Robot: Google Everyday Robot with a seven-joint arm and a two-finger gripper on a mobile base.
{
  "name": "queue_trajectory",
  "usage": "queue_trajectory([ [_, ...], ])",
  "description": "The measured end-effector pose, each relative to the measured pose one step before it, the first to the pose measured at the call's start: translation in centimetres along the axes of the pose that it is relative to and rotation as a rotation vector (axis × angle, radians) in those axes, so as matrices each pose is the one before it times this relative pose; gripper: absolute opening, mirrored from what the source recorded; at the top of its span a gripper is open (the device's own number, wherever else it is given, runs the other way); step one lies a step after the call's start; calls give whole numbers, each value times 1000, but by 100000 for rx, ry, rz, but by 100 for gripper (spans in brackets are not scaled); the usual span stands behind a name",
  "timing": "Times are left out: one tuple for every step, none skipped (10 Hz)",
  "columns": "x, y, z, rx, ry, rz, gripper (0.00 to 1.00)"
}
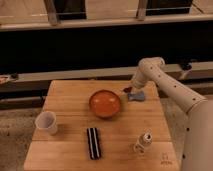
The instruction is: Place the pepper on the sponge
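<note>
Gripper: grasp cannot be told. Pepper at its tip, sponge just beneath. Placing step, likely; pepper needs seating squarely on sponge.

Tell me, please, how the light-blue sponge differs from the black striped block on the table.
Colour: the sponge is plain light blue; the black block carries pale stripes. Shape: the block is long and narrow; the sponge is shorter and squatter. Place: the sponge lies beside the orange bowl, with the gripper at its edge; the block lies nearer the camera, away from the gripper. Both lie flat on the wooden table.
</note>
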Motion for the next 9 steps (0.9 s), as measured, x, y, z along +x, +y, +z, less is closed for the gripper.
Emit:
queue_trajectory([
  [45,-216,-63,80,263,-15,0],
  [50,10,117,-232,126,147,0],
  [193,140,74,-128,67,406,0],
  [394,334,130,-271,195,479,0],
  [399,421,290,-417,2,864,0],
  [429,347,228,-291,55,982,0],
  [245,188,108,-168,-22,564,0],
  [329,214,135,-152,32,653,0],
  [165,43,28,20,26,360,0],
])
